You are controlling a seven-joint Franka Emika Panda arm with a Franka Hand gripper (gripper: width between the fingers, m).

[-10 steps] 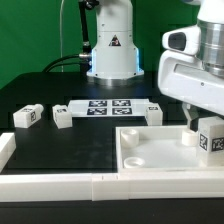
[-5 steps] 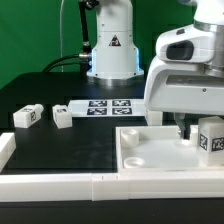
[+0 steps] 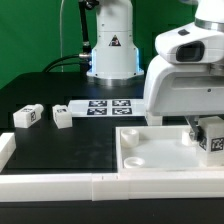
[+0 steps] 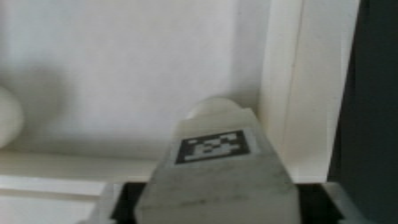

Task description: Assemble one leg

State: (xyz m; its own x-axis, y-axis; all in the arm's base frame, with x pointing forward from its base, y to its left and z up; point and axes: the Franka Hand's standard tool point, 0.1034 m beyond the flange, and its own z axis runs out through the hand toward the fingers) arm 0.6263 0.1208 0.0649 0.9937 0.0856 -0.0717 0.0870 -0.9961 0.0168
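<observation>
My gripper [image 3: 206,128] is closing on a leg [image 3: 212,139], a small white block with a black-and-white marker, at the exterior view's right. The leg is over the right part of the large white panel [image 3: 150,152]. In the wrist view the leg [image 4: 215,150] fills the space between the dark fingers [image 4: 130,204] of the gripper [image 4: 217,206], its narrow end pointing at the white panel [image 4: 125,80] near a raised edge. Whether the leg touches the panel I cannot tell.
Two loose legs [image 3: 27,116] [image 3: 64,116] lie at the exterior view's left. A third [image 3: 153,110] lies by the marker board [image 3: 105,106]. A white rail [image 3: 60,185] runs along the front. The arm's base [image 3: 112,50] stands at the back.
The arm's white body has turned. The leg has stayed at nearly the same spot over the panel.
</observation>
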